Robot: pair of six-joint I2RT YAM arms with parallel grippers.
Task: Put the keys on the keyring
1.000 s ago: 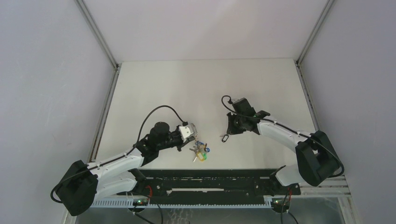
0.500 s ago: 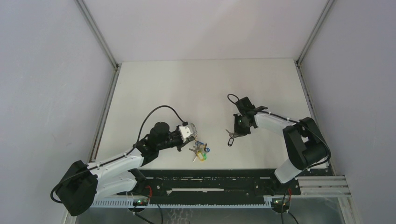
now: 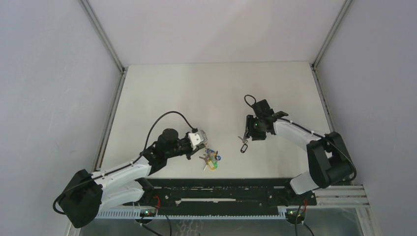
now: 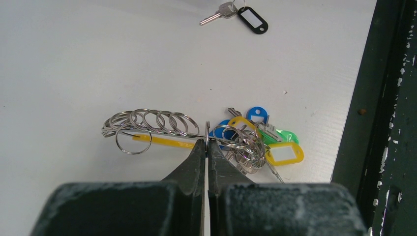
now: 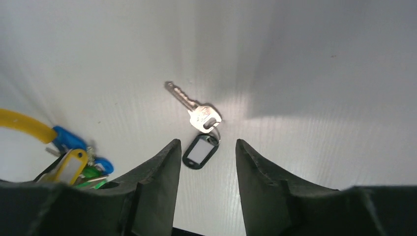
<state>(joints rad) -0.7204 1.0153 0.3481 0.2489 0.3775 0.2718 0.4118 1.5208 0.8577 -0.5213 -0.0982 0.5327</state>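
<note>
The key (image 3: 242, 144), a small silver blade with a black tag, lies loose on the white table; the left wrist view shows the key (image 4: 223, 10) at the top. In the right wrist view the key (image 5: 196, 112) lies just beyond my right gripper (image 5: 206, 142), which is open with nothing between its fingers. My right gripper (image 3: 252, 132) hovers just right of it. The keyring (image 4: 152, 123) is a row of silvery rings on a yellow band with blue, green and yellow tags. My left gripper (image 4: 207, 141) is shut on its thin metal wire. The keyring (image 3: 210, 158) rests near the table's front.
A black rail (image 3: 221, 189) runs along the near table edge, close to the tag bunch, and shows as a dark strip (image 4: 388, 123) at the right of the left wrist view. Grey enclosure walls stand on three sides.
My right gripper has opened and let go of the key, which now lies on the table. The right arm has drawn back a little to the right. The left arm has not moved.
</note>
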